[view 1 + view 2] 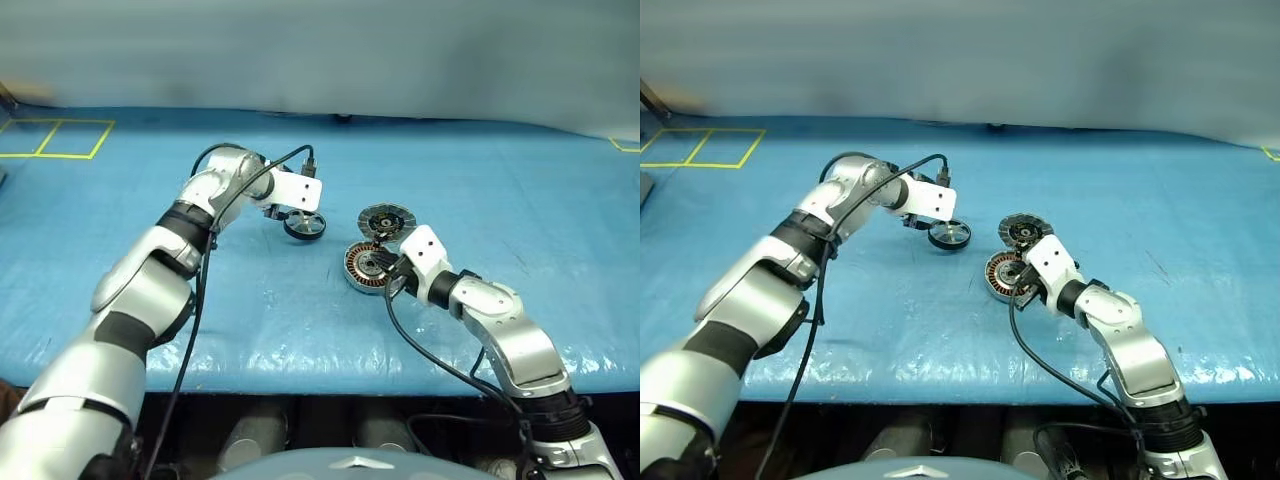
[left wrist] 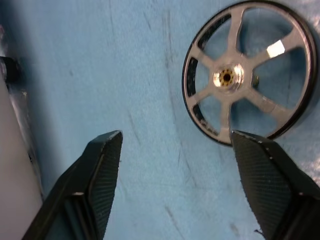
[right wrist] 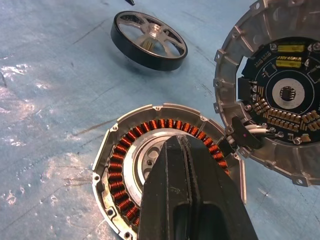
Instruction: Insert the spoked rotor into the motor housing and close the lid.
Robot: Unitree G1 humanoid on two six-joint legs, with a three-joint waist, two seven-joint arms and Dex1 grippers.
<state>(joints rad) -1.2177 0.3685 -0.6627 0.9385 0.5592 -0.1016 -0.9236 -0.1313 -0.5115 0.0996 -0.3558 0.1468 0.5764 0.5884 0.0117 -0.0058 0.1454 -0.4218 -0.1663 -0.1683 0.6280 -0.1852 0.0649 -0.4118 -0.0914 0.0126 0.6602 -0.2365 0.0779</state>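
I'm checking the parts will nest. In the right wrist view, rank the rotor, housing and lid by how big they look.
1. Housing and lid: look about alike; the lid is cut off at the picture's edge, so no ranking.
2. Rotor: smallest, though it lies farther from the camera.

The two head views look forward and down over the blue table (image 1: 300, 330) from some way off, both showing the same scene. The left wrist view looks closely down on the spoked rotor (image 2: 248, 71). The right wrist view is close above the motor housing (image 3: 117, 165) and also catches that rotor.
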